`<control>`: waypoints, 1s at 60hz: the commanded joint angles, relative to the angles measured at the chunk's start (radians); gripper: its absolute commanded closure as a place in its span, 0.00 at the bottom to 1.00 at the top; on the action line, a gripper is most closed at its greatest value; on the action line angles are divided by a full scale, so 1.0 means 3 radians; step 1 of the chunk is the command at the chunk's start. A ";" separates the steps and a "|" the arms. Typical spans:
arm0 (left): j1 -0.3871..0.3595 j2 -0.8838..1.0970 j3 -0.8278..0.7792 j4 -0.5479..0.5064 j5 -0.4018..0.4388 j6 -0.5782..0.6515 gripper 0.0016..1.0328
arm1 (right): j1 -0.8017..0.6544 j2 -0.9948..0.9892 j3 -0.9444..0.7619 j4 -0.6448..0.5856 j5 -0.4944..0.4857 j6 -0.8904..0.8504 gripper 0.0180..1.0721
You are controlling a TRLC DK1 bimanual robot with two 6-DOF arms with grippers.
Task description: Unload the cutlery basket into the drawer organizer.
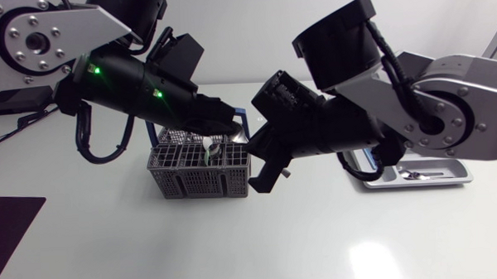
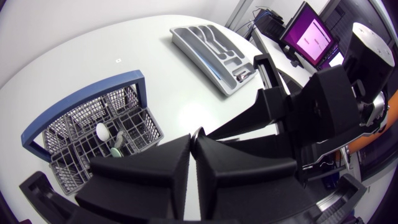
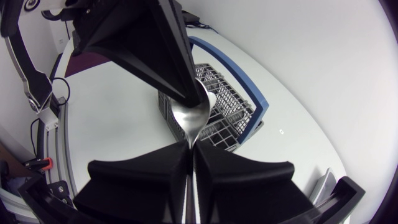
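Observation:
A metal spoon [image 3: 190,117] hangs over the grey cutlery basket [image 1: 198,176], which has a blue handle. My left gripper [image 1: 230,123] comes down from above and is shut on the spoon's bowl; only a sliver of metal shows at its fingertips [image 2: 198,133]. My right gripper [image 3: 190,148] meets it from the other side and is shut on the narrow neck just below the bowl. In the head view the right gripper [image 1: 249,143] is at the basket's right rim. The grey drawer organizer [image 1: 449,179] lies at the table's right with a spoon in it.
A white-tipped utensil [image 2: 101,130] and a greenish one [image 2: 116,147] stand in the basket [image 2: 134,124]. The organizer [image 2: 211,53] lies to the right of the basket, with bare table between them. A dark mat [image 1: 10,235] covers the front left corner.

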 commanded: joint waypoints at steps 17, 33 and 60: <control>0.0194 -0.0130 0.0301 0.0184 0.0072 -0.0231 0.05 | -0.0018 -0.0182 -0.0241 -0.0085 -0.0178 -0.0082 0.95; 0.0347 -0.0248 0.0296 0.0363 -0.0337 -0.0252 0.04 | -0.0417 -0.0519 -0.0501 -0.0427 -0.0659 -0.0425 0.95; 0.0347 -0.0263 -0.0175 0.0246 -0.0895 0.0111 0.04 | -0.1828 -0.0407 -0.0568 -0.1363 -0.1313 -0.2148 0.95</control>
